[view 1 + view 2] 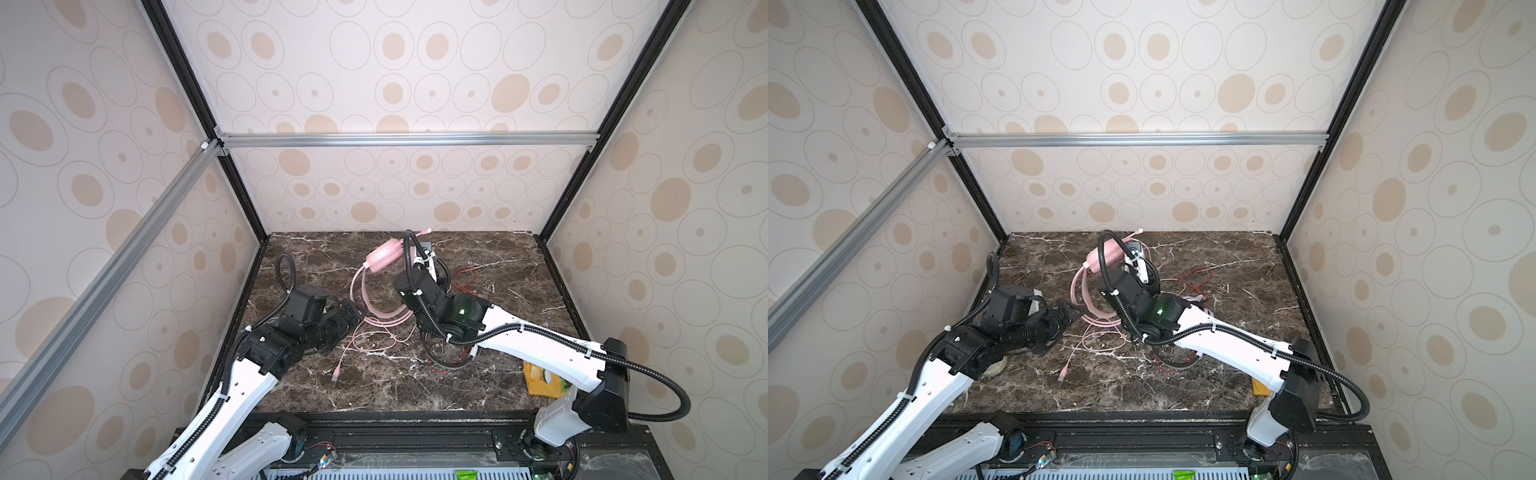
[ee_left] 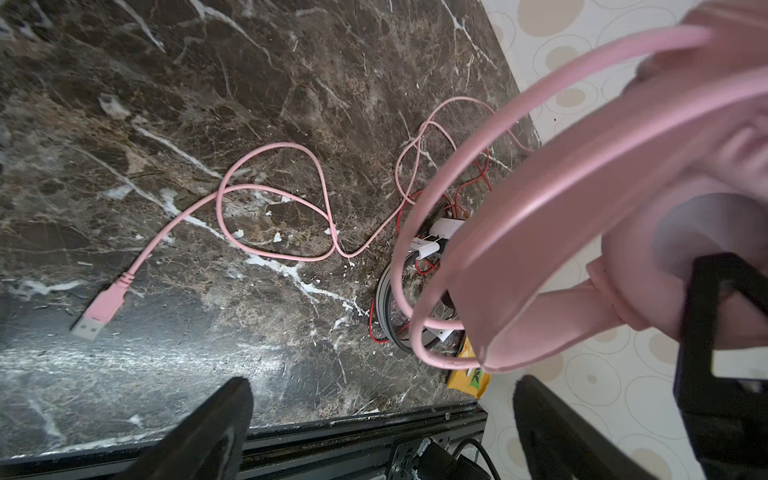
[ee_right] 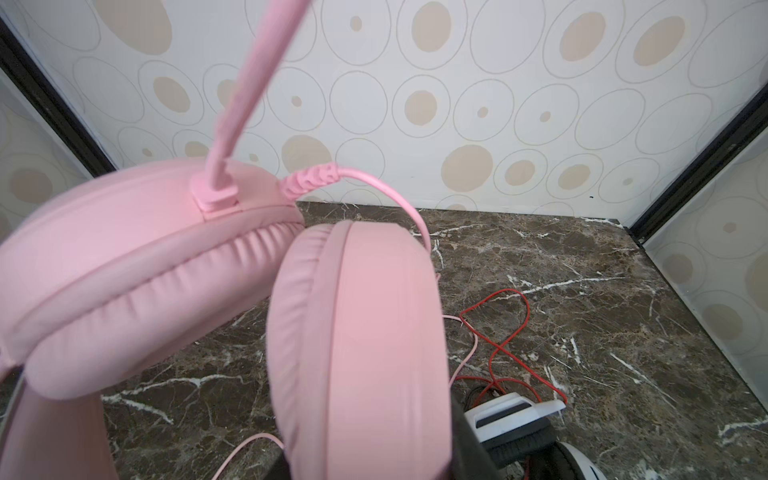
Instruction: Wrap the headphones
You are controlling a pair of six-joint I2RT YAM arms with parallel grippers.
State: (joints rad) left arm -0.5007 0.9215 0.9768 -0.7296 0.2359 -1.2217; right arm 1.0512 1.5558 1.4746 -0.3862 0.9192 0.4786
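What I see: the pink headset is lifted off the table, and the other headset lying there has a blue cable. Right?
No: the other headset has a red cable, not blue, as the right wrist view shows. The pink headset is lifted.

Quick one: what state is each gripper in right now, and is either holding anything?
Left gripper: open, nothing between the jaws.
Right gripper: closed on the pink headset.
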